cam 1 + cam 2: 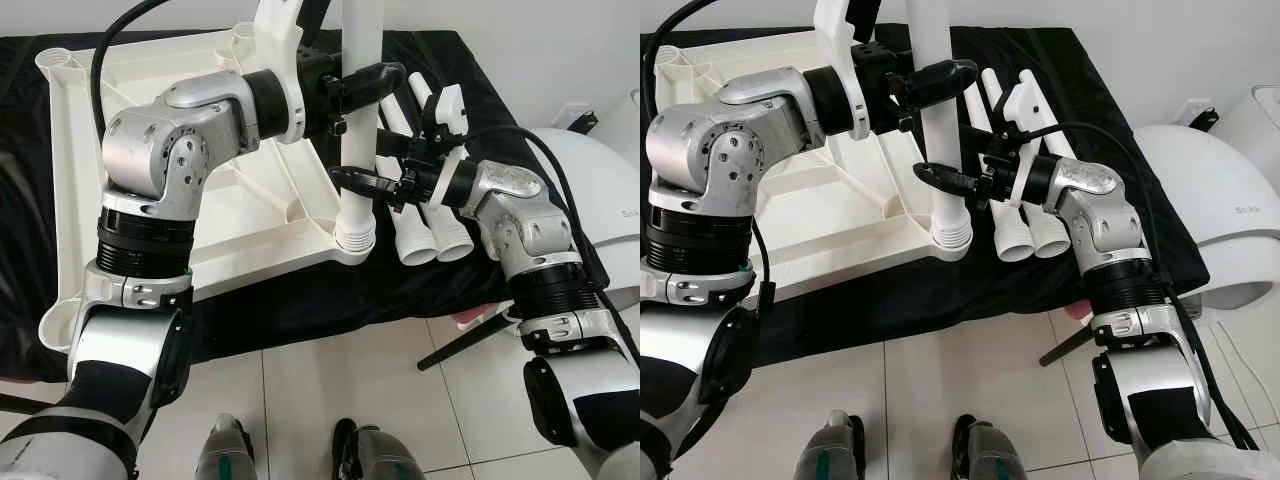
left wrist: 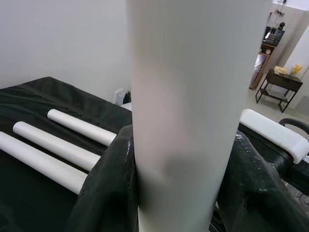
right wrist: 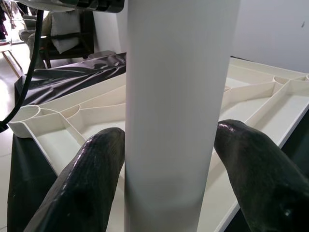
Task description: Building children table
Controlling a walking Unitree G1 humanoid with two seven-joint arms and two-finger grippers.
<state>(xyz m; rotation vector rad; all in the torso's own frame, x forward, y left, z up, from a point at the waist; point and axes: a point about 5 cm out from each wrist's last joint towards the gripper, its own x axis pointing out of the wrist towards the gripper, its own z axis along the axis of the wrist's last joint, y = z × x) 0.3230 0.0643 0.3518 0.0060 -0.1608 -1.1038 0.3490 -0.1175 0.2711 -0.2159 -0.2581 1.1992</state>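
Leg [image 1: 358, 120] upright in tabletop [image 1: 150, 80] corner socket at your 12 | left gripper [image 1: 362, 85] clamped high | right gripper [image 1: 362, 182] clamped low | twist along its vertical axis

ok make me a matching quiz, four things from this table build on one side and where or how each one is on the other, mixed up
Things:
1. upright leg
2. tabletop
3. spare legs
4. left hand

Places or states:
A. lying side by side on the black cloth
B. upside down, ribs facing up
C. standing in the corner socket
D. gripping the upright leg high up, above the right hand

Pairs: 1-C, 2-B, 3-A, 4-D
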